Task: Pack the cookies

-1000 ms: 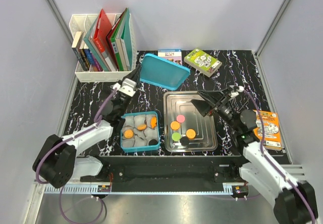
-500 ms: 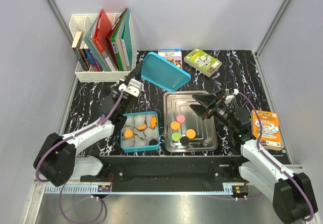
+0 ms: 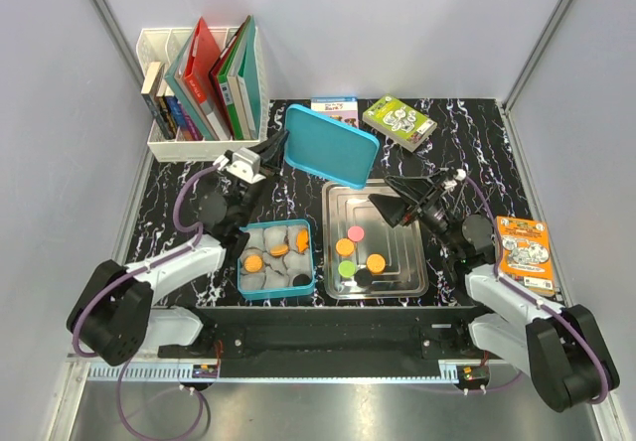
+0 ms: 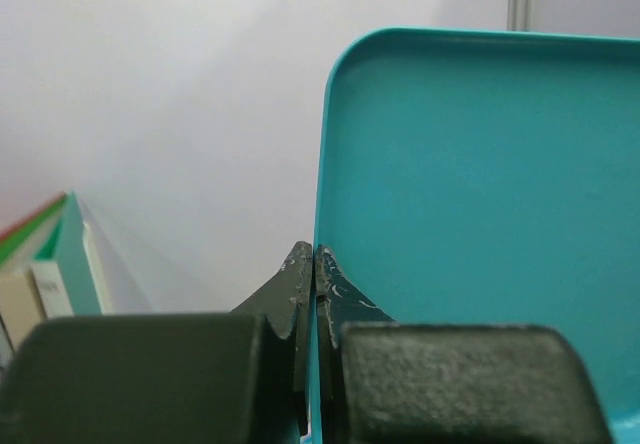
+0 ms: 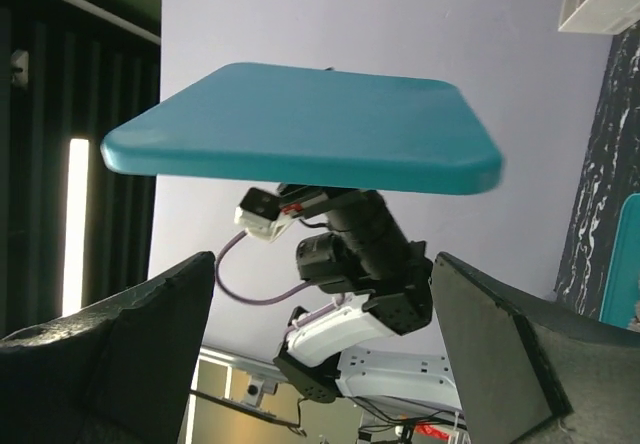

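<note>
Hovering above the marbled bench [image 3: 179,203], a teal lid [image 3: 331,146] sits pinched by its edge in the closed left end effector [image 3: 276,150].
A steel tray [image 3: 409,284] holds loose cookies [image 3: 376,262]; the teal box [image 3: 241,262] just beside it holds more among grey paper cups [image 3: 266,280]. The right end effector [image 3: 383,199] hangs wide open over the tray, gripping nothing.

Pale grey walls [image 3: 397,24] close in a black, white-veined table [image 3: 169,198]; a white book rack [image 3: 164,149] stands far left.
</note>
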Controlling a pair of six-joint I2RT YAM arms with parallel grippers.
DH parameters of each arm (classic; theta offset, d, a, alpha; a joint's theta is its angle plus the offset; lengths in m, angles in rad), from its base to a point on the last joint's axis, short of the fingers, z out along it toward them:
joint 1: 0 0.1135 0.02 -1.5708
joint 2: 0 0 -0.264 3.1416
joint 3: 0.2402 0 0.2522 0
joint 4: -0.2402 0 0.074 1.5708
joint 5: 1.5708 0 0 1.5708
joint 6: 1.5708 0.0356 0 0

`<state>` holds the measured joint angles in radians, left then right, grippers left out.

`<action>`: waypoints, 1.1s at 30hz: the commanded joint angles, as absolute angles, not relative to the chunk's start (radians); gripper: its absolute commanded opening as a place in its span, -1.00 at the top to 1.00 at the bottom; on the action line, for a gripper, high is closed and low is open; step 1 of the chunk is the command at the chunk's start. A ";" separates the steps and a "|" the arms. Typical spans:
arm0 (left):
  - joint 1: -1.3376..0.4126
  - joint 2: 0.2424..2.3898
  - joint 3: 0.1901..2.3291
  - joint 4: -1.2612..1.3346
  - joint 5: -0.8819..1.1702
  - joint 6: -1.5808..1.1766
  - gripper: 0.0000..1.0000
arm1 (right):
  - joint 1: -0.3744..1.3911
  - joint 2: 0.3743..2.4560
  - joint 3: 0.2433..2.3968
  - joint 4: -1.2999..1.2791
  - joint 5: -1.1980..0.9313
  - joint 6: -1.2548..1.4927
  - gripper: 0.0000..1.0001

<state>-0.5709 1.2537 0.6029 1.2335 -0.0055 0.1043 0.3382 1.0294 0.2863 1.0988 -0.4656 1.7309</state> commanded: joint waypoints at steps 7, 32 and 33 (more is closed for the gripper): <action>-0.548 1.216 0.552 1.643 0.084 0.038 1.00 | 0.341 1.140 0.417 1.393 -0.589 1.998 -0.72; -0.591 1.210 0.585 1.663 0.295 0.049 1.00 | 0.356 1.305 0.541 1.430 -0.460 2.141 -0.64; -0.592 1.207 0.581 1.663 0.291 0.054 1.00 | 0.354 1.322 0.541 1.448 -0.437 2.146 -0.62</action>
<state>-0.5762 1.2495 0.5774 1.2320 0.2234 0.0376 0.3477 1.2823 0.4915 1.3041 -0.5007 1.9957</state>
